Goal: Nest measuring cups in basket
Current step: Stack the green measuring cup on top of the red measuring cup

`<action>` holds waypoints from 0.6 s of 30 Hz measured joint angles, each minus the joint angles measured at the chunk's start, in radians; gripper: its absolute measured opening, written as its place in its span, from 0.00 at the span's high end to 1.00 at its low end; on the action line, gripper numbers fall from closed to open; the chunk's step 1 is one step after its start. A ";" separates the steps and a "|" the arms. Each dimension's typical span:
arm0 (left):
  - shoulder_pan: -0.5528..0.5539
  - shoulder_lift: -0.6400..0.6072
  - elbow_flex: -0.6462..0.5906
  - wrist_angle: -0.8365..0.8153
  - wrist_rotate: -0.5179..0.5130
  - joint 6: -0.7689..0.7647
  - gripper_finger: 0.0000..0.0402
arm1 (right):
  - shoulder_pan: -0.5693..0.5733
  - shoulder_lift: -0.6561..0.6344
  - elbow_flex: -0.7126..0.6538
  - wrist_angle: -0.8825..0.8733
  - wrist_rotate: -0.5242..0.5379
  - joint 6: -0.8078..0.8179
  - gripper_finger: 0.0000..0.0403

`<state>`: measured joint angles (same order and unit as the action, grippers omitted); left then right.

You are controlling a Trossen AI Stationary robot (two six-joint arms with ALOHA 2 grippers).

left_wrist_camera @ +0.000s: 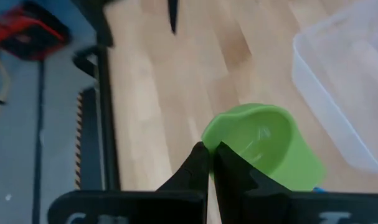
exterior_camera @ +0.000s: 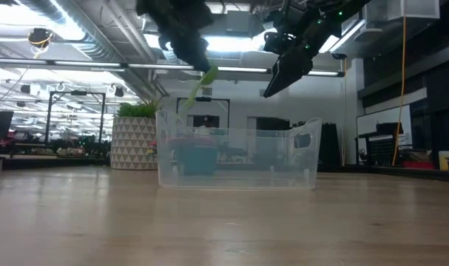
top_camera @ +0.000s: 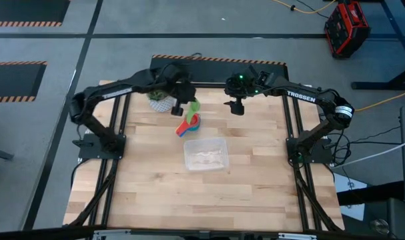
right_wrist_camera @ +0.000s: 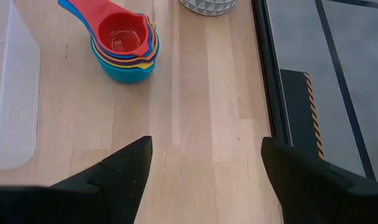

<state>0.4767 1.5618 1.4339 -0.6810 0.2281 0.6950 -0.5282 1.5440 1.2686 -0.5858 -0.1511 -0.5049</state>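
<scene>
Left pincer clamping green cup, raised

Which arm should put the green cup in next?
Left, probably. The left gripper is already shut on the green cup, held up in the air above the table near the stack of cups. The right gripper is open and empty.
</scene>
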 joint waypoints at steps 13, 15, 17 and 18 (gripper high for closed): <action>0.000 0.280 0.228 -0.344 -0.003 0.055 1.00 | 0.000 0.000 0.000 -0.001 0.000 0.000 0.24; 0.000 0.300 0.228 -0.363 -0.001 0.053 1.00 | 0.000 0.000 0.000 -0.001 0.000 0.000 0.24; 0.000 0.312 0.228 -0.371 -0.001 0.052 1.00 | 0.000 0.000 0.000 -0.001 -0.001 0.000 0.24; 0.000 0.316 0.228 -0.375 -0.001 0.052 1.00 | 0.000 0.000 0.000 -0.002 -0.001 0.000 0.24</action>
<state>0.4767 1.8777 1.6619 -1.0565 0.2268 0.7467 -0.5278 1.5440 1.2682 -0.5873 -0.1516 -0.5049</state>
